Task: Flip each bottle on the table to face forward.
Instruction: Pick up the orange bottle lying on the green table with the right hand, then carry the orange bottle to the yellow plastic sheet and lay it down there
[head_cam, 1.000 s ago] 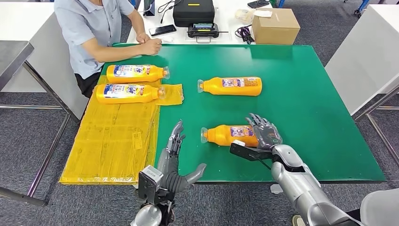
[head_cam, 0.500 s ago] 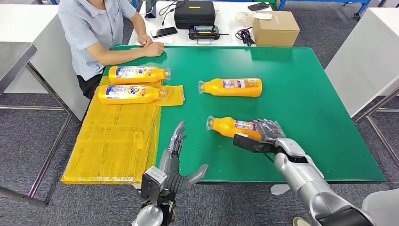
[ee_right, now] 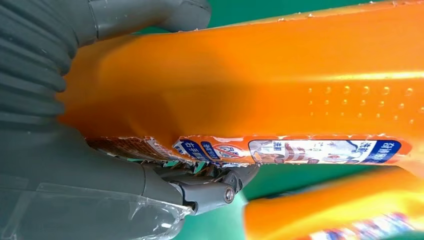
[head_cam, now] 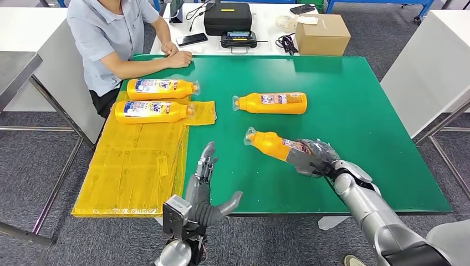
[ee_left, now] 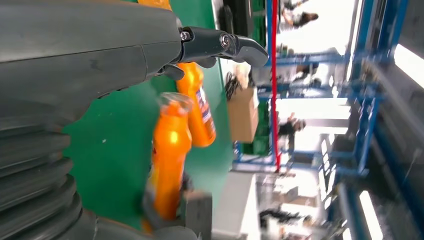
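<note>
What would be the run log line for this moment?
right robot hand: grips near bottle, tilted | left robot hand: open, idle | far bottle: lying on green table

My arms (head_cam: 370, 208) were silver metal. My hands (head_cam: 312, 158) had grey ribbed covers, thick grey thumbs (ee_right: 150, 17) and darker fingers (ee_left: 220, 44) with small screws.

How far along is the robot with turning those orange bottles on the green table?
Looks done: two bottles on the yellow sheet, the far one and the near one, lie with big blue-and-white labels up. In hand: the right hand grips a third bottle, tilted with its cap end raised. Left: the bottle mid-table shows a small label, likely its back. The left hand is open.
</note>
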You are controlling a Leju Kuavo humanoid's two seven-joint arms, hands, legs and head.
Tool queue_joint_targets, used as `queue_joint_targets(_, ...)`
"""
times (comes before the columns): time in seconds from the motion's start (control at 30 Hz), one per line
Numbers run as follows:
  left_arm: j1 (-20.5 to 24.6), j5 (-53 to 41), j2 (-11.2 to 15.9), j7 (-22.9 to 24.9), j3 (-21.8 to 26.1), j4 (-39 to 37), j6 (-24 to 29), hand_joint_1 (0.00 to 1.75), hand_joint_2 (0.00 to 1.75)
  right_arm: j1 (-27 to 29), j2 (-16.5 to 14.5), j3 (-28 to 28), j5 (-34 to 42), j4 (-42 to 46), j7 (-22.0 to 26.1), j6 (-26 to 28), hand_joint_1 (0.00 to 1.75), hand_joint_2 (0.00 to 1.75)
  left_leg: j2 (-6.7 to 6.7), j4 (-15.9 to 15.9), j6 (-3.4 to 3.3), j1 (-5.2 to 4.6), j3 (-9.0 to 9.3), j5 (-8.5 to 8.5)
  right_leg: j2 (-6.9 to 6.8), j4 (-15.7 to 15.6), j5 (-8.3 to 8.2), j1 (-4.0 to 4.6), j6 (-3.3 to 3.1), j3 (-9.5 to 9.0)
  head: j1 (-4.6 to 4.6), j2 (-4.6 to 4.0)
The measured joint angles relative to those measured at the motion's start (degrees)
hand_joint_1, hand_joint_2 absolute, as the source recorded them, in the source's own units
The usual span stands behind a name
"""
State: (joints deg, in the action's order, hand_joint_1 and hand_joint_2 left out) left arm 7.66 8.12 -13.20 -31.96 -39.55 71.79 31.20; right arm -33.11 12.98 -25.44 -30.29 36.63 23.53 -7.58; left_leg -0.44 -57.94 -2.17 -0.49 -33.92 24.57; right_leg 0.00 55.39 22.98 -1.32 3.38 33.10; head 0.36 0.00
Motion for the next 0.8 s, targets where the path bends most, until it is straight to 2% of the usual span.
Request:
queue_joint_targets(0.07, 0.15, 2.70, -0.25, -1.53, 0.43, -0.02, 1.95, 0.00, 1.75, 1.87, -0.51, 0.93, 4.22, 2.33, 2.39, -0.13, 1.75, 1.75, 0.08, 0.01, 0.01, 0.01, 0.01, 0.02, 0.05, 0.00, -0.01, 0.02, -0.01, 0.01, -0.02, 0.00)
queue_joint_targets(0.17, 0.40, 6.33, -0.46, -2.53, 0.90, -0.24, 3.53, 0.00, 1.75, 5.28, -1.99, 1.81, 7.84, 7.30, 3.36, 0.89, 1.75, 1.75, 0.11, 0.01, 0.03, 0.06, -0.03, -0.01, 0.05, 0.01, -0.01, 0.08, -0.01, 0.05, -0.03, 0.00)
queue_joint_targets(0.37, 0.42, 12.62, -0.51, -1.37, 1.33, -1.32, 2.68, 0.00, 1.75, 11.52, -5.31, 2.06, 11.13, 20.31, 3.29, 2.19, 1.75, 1.75, -0.04, 0.01, 0.04, 0.11, -0.43, -0.11, 0.01, 0.06, -0.01, 0.12, -0.02, 0.38, -0.04, 0.00)
queue_joint_targets(0.53, 0.55, 14.78, -0.51, -0.13, 1.47, -2.38, 1.21, 0.00, 1.75, 13.43, -7.05, 1.78, 11.71, 26.78, 3.29, 2.27, 1.75, 1.75, -0.07, 0.01, 0.04, 0.06, -0.66, -0.11, 0.00, 0.06, -0.01, 0.06, -0.01, 0.60, -0.03, 0.00)
queue_joint_targets(0.8, 0.75, 16.28, -0.49, 1.16, 1.50, -3.27, -1.09, 0.00, 1.75, 14.21, -7.97, 1.50, 12.24, 29.79, 3.80, 2.61, 1.75, 1.75, -0.09, 0.01, 0.02, 0.02, -0.81, -0.10, -0.01, 0.05, -0.01, 0.01, -0.01, 0.74, -0.03, 0.00)
